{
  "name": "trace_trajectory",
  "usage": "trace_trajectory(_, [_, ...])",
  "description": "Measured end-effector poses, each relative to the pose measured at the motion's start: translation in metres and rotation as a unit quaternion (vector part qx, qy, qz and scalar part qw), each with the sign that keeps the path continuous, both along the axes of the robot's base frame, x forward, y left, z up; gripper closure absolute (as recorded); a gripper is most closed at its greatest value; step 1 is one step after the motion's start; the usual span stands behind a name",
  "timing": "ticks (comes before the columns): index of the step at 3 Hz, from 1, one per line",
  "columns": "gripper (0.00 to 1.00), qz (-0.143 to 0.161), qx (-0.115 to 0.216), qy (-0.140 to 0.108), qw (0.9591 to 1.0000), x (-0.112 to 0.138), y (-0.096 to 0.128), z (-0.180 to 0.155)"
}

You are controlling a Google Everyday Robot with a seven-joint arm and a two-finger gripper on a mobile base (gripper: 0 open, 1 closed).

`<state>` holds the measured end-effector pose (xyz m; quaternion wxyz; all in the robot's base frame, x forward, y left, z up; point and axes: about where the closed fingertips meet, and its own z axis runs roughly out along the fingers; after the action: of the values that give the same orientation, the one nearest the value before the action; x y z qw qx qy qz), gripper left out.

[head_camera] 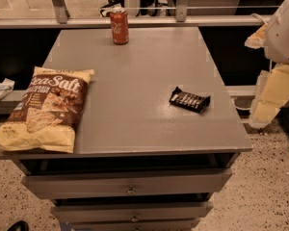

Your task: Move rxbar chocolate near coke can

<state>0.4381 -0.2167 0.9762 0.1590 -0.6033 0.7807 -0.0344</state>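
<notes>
gripper (266,110), fully open, hangs right of grey table (149,81); glossy black flat rxbar chocolate (190,99) wants a crosswise pinch before heading to the far upright red coke can (119,27).

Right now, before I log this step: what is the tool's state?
The tool: beside the table's right edge, away from the rxbar chocolate; fully open.

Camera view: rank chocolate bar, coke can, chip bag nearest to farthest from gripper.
1. Chocolate bar, right side of the table, nearest the gripper off its right edge.
2. Coke can, back edge.
3. Chip bag, front left, farthest.
</notes>
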Motion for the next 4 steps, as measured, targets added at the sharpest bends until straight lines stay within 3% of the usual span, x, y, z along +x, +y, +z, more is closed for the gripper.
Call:
trace_trajectory(2, [0.0, -0.007, 0.015, -0.01, 0.9998, 0.008, 0.004, -0.006])
trace_trajectory(4, [0.0, -0.043, 0.085, -0.015, 0.9953, 0.055, 0.014, -0.046])
